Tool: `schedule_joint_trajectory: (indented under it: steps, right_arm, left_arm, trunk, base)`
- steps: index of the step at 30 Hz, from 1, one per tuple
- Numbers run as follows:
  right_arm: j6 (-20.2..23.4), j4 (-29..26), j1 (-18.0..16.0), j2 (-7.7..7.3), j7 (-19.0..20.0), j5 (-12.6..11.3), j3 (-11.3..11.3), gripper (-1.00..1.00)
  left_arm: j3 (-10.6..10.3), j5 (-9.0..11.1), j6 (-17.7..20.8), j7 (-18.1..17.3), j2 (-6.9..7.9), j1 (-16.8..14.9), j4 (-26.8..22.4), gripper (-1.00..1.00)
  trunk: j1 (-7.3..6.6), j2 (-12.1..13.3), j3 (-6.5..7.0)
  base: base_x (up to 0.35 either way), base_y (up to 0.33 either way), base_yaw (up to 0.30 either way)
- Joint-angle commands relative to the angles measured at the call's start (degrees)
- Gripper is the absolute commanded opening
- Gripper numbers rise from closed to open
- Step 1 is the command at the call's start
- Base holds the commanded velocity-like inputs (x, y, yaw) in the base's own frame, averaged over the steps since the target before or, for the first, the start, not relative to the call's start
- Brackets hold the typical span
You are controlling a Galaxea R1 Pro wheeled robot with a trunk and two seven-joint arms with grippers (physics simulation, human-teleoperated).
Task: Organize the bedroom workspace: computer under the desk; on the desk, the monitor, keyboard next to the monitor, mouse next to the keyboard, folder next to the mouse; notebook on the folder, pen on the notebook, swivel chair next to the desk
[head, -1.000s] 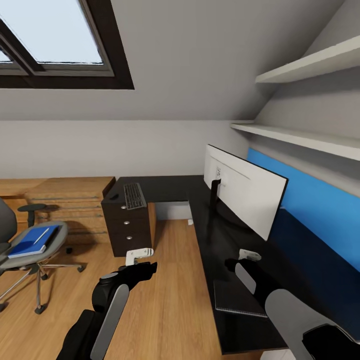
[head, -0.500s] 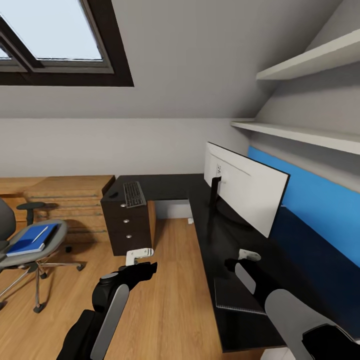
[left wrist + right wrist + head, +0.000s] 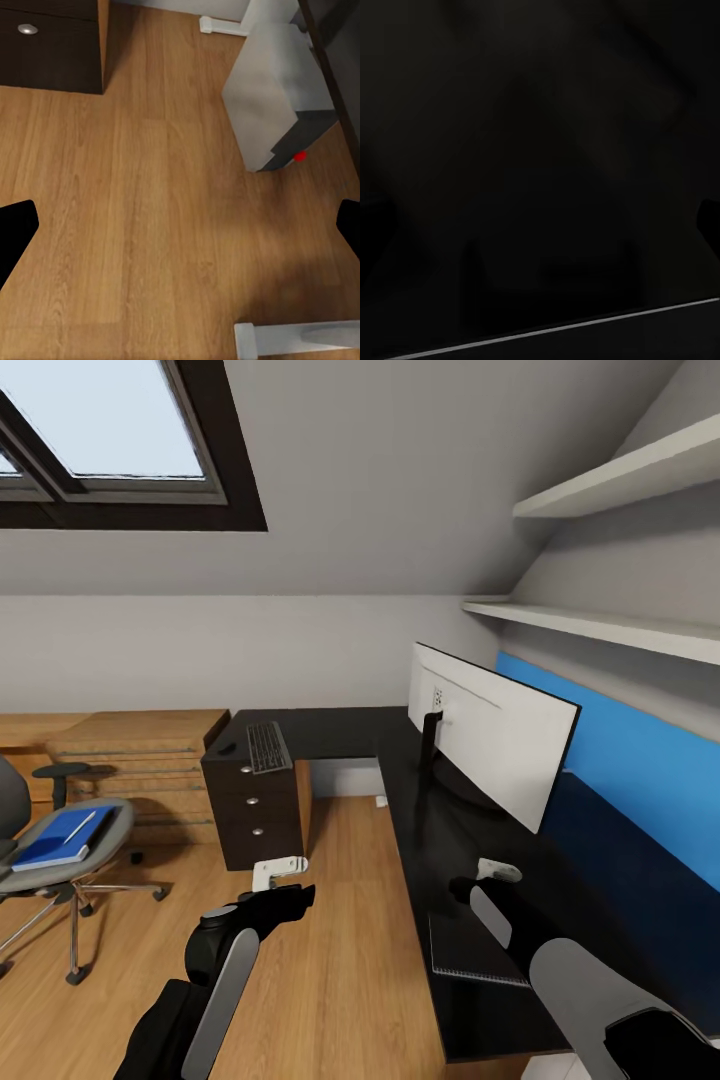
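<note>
While both arms hang low in the head view, the left claw hovers over the wood floor beside the table, and its dark fingertips sit far apart at opposite edges of the left wrist view, so it stands open. Between those tips that view takes in the light grey computer, a boxy tower on the floor by the dark edge of the table, with a small red dot low on its side. The right claw hangs over the black table top; the right wrist view is almost wholly dark, so whether it is spread or closed cannot be told. Just beside the right forearm, the dark grey notebook lies flat on the table near its front edge. Farther along the same wing stands the monitor, upright on its black stand, its pale back turned toward the camera, with a blue wall panel behind it. On the far wing of the table, above the black drawers with silver knobs, lies the keyboard, well apart from the monitor. Off to the left, away from the table, the swivel chair stands on the floor, carrying the blue folder on its seat, and the white pen rests on the folder. Behind the chair sits a wooden chest against the far wall, under the skylight
</note>
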Motion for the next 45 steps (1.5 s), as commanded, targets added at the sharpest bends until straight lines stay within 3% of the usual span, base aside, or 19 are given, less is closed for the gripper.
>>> schedule_joint_trajectory:
  steps: [1,22,45]
  right_arm:
    - [0.3,-0.1,0.0,-0.08,-0.4,-0.4,0.5,1.00]
    - [0.3,-0.2,0.0,-0.08,-0.4,-0.4,0.5,1.00]
    - [1.2,0.3,0.0,-0.07,-0.5,-0.5,0.5,1.00]
  left_arm:
    - [0.0,0.6,0.1,0.6,-0.01,0.0,0.0,1.00]
    - [0.0,0.6,0.1,0.7,-0.01,0.0,0.0,1.00]
    - [0.2,0.4,0.1,0.6,0.24,0.0,1.8,1.00]
  trunk:
    - [0.00,0.0,-0.07]
    - [4.18,-7.7,-3.48]
    - [4.18,-7.7,-3.48]
  base:
    - [0.000,0.000,0.000]
    - [0.000,0.000,0.000]
    - [0.000,0.000,0.000]
